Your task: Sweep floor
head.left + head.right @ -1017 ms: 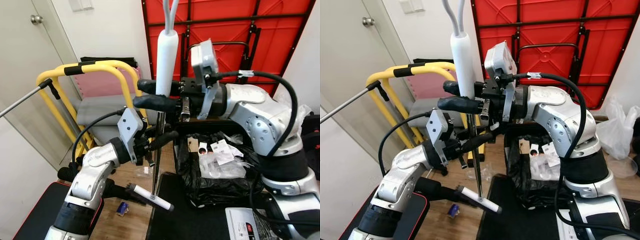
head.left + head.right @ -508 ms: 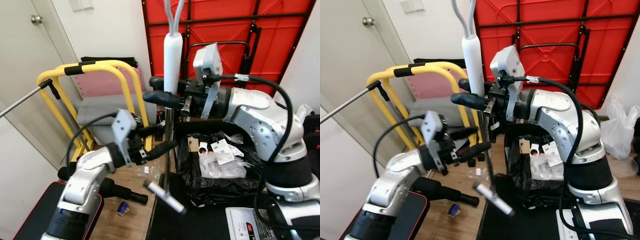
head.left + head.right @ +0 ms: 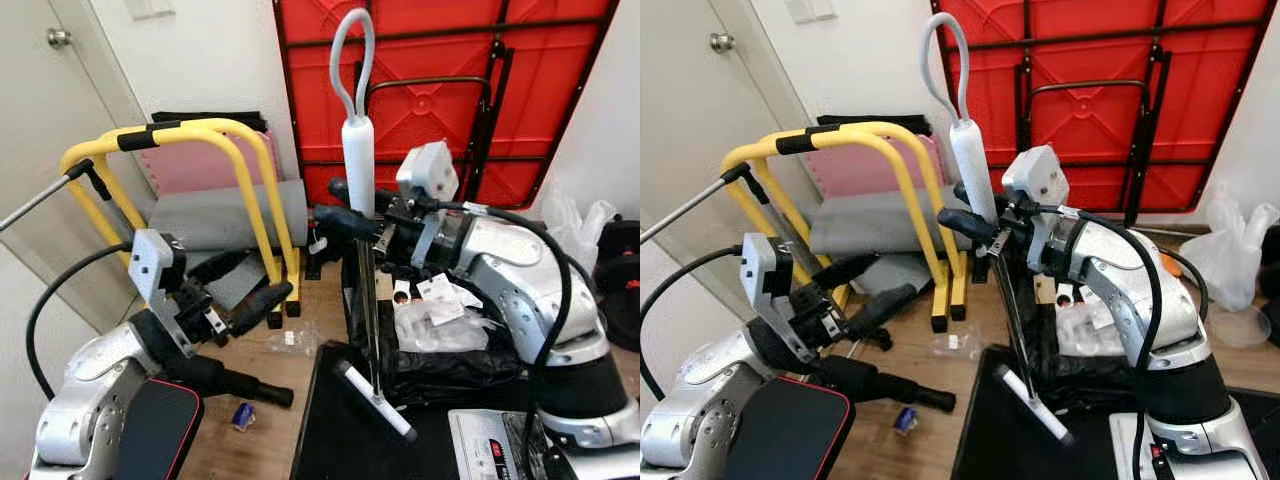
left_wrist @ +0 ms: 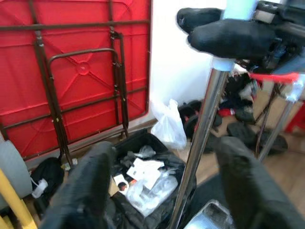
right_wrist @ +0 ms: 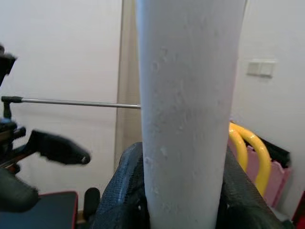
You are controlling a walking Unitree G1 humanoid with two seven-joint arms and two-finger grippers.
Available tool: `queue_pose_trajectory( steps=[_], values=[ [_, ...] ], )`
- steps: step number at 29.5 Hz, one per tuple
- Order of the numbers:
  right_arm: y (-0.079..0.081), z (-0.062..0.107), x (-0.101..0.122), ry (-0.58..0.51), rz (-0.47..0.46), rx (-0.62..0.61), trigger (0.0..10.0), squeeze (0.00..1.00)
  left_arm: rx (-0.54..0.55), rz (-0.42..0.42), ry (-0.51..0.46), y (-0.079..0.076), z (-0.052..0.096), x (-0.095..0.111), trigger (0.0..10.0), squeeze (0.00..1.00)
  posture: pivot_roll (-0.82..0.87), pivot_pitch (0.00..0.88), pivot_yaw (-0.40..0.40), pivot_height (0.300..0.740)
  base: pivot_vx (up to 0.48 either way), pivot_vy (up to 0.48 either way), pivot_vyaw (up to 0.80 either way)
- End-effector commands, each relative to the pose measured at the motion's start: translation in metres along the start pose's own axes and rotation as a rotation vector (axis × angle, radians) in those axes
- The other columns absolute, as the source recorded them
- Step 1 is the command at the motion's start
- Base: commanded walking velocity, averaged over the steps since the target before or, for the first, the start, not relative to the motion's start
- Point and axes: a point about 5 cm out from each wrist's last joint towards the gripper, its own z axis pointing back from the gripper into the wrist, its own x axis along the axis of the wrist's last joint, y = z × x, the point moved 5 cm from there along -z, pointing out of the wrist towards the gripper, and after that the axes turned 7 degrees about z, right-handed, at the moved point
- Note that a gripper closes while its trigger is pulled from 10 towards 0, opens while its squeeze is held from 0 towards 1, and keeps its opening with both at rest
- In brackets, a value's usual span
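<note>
Broom (image 3: 358,165) stands near upright at frame centre, white foam grip with grey loop on top, metal pole running down to its white head (image 3: 376,401) resting on a black mat (image 3: 340,440) at lower centre. Right gripper (image 3: 345,205) clamped on the broom at the base of the foam grip; right wrist view has the foam between both fingers. Left gripper (image 3: 245,285) at lower left, fingers spread wide, holding nothing, well apart from the pole. Black bin bag (image 3: 450,350) with papers sits just right of the pole. Yellow frame (image 3: 200,140) upper left, red folded table (image 3: 440,60) against the back wall.
</note>
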Motion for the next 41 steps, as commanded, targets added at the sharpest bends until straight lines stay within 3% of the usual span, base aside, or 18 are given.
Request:
queue_pose_trajectory(
  steps=[1,5,11,13,14,16,18,24,25,32,35,41],
  values=[
    [-0.001,-0.001,0.009,-0.043,0.058,-0.028,10.0,0.00,0.313,0.031,-0.030,0.031,0.011,-0.001,0.0,0.00,-0.20,0.038,0.067,0.740,0.000,0.000,0.00],
    [-0.006,0.000,-0.001,-0.019,0.062,-0.068,10.0,0.00,0.390,0.084,-0.025,0.026,0.016,-0.014,0.0,0.00,-0.19,0.050,0.065,0.740,0.000,0.000,0.00],
    [-0.002,0.000,-0.009,-0.012,0.052,-0.064,10.0,0.00,0.413,0.138,0.018,0.011,0.020,-0.030,0.0,0.00,-0.17,0.057,0.063,0.740,0.000,0.000,0.00],
    [0.003,-0.003,-0.009,-0.036,0.028,-0.048,10.0,0.00,0.392,0.172,0.062,-0.003,0.021,-0.041,0.0,0.00,-0.16,0.077,0.066,0.740,0.000,0.000,0.00],
    [0.015,-0.007,-0.009,-0.057,-0.004,0.017,10.0,0.00,0.378,0.215,0.095,-0.016,0.022,-0.050,0.0,0.00,-0.15,0.088,0.065,0.740,0.000,0.000,0.00],
    [0.015,-0.007,-0.009,-0.057,-0.004,0.017,10.0,0.00,0.378,0.215,0.095,-0.016,0.022,-0.050,0.0,0.00,-0.15,0.088,0.065,0.740,0.000,0.000,0.00],
    [0.030,-0.011,-0.008,-0.075,-0.022,0.105,10.0,0.00,0.369,0.264,0.134,-0.028,0.024,-0.062,0.0,0.00,-0.14,0.101,0.062,0.740,0.000,0.000,0.00],
    [0.038,-0.016,-0.010,-0.072,0.000,0.148,10.0,0.00,0.371,0.303,0.159,-0.038,0.027,-0.072,0.0,0.00,-0.14,0.122,0.061,0.740,0.000,0.000,0.00],
    [0.038,-0.021,-0.014,-0.065,0.028,0.156,10.0,0.00,0.385,0.313,0.159,-0.041,0.029,-0.072,10.0,0.00,-0.12,0.148,0.054,0.740,0.000,0.000,0.00],
    [0.039,-0.038,-0.023,-0.061,0.100,0.164,10.0,0.00,0.387,0.310,0.152,-0.054,0.034,-0.063,10.0,0.00,-0.09,0.207,0.051,0.740,0.000,0.000,0.00],
    [0.040,-0.053,-0.026,-0.076,0.183,0.171,10.0,0.00,0.370,0.330,0.126,-0.063,0.038,-0.053,10.0,0.00,-0.07,0.259,0.053,0.740,0.000,0.000,0.00],
    [0.039,-0.057,-0.025,-0.080,0.228,0.185,10.0,0.00,0.370,0.338,0.123,-0.067,0.040,-0.050,10.0,0.00,-0.05,0.286,0.051,0.740,0.000,0.000,0.00]
  ],
)
